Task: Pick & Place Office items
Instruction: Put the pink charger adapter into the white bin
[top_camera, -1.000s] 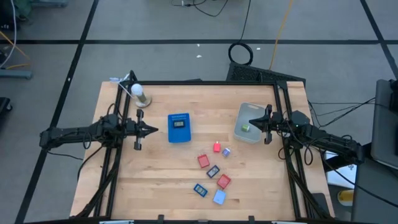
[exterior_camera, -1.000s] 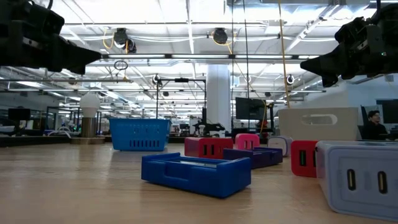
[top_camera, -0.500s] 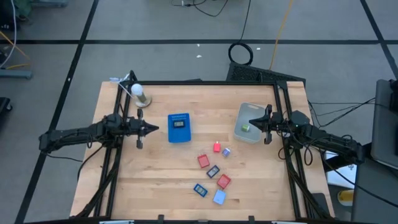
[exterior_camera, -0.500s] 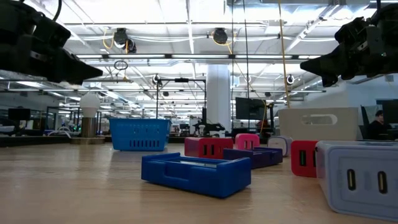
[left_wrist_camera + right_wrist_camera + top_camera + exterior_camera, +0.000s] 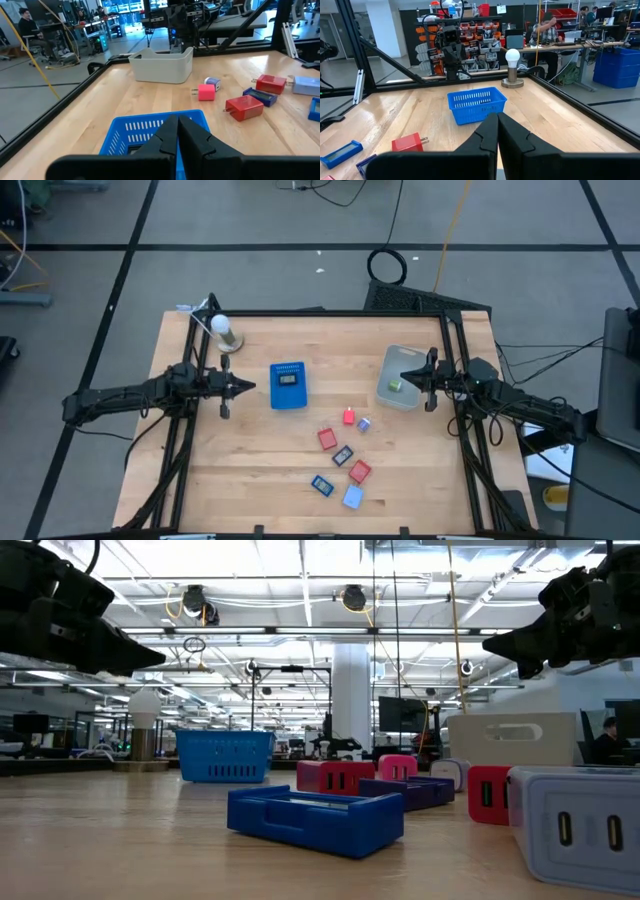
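High view: wooden table (image 5: 250, 470) in a black frame, grey floor with dark lines around it. Left gripper (image 5: 246, 388) is clenched and empty, hovering just beside the blue tray (image 5: 288, 385). Right gripper (image 5: 408, 380) is clenched and empty, over the grey bin (image 5: 400, 372), which holds 1 green piece (image 5: 395, 386). The other office items (image 5: 342, 455), except one in the blue tray, lie scattered on the table near its front centre. A white bulb on a stand (image 5: 222, 330) occupies the far left corner. Wrist views show a workshop with seated people behind.

Seven small office items (image 5: 340, 455) on the bench, an eighth in the grey bin (image 5: 401, 376); one blue basket (image 5: 288, 385) with a ninth in it; one lamp (image 5: 224, 332).
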`<action>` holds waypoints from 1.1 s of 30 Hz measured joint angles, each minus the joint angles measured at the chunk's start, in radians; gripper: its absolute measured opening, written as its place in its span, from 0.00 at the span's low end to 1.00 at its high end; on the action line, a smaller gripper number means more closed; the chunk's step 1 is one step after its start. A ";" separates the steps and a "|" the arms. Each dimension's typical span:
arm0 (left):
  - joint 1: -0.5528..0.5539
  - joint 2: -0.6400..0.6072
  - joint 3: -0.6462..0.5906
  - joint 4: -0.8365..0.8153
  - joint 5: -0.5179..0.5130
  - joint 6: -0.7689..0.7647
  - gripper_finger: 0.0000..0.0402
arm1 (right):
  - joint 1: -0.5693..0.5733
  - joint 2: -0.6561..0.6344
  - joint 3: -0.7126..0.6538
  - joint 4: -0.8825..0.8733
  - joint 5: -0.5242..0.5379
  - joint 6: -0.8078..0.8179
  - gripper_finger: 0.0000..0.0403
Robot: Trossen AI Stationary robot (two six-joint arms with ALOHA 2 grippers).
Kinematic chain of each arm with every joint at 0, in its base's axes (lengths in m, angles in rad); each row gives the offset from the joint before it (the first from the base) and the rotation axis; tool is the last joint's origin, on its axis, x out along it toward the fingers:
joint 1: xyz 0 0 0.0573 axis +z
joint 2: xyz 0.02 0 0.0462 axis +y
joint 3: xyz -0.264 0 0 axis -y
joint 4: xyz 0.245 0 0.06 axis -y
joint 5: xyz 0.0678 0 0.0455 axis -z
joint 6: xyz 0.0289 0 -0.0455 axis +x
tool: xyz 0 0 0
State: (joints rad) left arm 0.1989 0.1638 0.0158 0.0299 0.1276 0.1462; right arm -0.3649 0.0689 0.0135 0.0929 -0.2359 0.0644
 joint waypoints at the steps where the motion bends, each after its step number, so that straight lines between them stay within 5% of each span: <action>1: 0.000 0.000 0.000 0.000 -0.001 -0.004 0.04 | 0.000 0.000 0.000 0.000 0.001 0.001 0.00; 9: 0.000 0.000 0.000 -0.005 -0.025 -0.074 0.04 | 0.000 0.024 0.023 0.014 0.008 -0.027 0.00; 17: 0.000 0.000 0.000 -0.005 -0.025 -0.096 0.04 | 0.000 0.158 0.215 -0.052 0.049 -0.027 0.00; 26: 0.000 0.000 0.000 -0.005 -0.028 -0.076 0.04 | 0.094 0.473 0.565 -0.316 0.029 -0.054 0.00; 33: 0.000 0.000 0.000 -0.005 -0.034 -0.095 0.04 | 0.243 0.723 0.699 -0.428 0.044 -0.120 0.00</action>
State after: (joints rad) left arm 0.1989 0.1638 0.0158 0.0246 0.0940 0.0509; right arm -0.1223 0.7915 0.7124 -0.3350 -0.1919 -0.0552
